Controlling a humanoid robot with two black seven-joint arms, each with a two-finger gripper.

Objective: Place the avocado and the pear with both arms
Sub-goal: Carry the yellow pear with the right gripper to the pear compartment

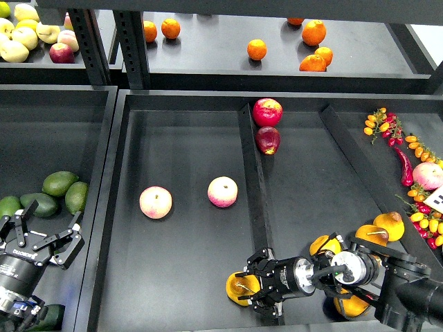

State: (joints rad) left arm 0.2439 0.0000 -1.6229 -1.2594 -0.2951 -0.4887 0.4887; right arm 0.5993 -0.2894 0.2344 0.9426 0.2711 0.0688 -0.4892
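A yellow-orange pear (237,288) lies at the front of the middle tray, by its divider. My right gripper (253,288) reaches in from the right, closing, with one finger on either side of the pear and close to it. Several green avocados (59,183) lie in a cluster in the left tray. My left gripper (40,234) is open and empty just in front of them, its fingers pointing at the nearest avocado (40,204).
Two pink-yellow apples (156,202) (223,191) lie in the middle tray. Two red fruits (267,112) sit by the divider (253,187). More pears (389,225) lie around my right arm. Chillies and small tomatoes (415,159) are at far right. Oranges and apples are on the back shelf.
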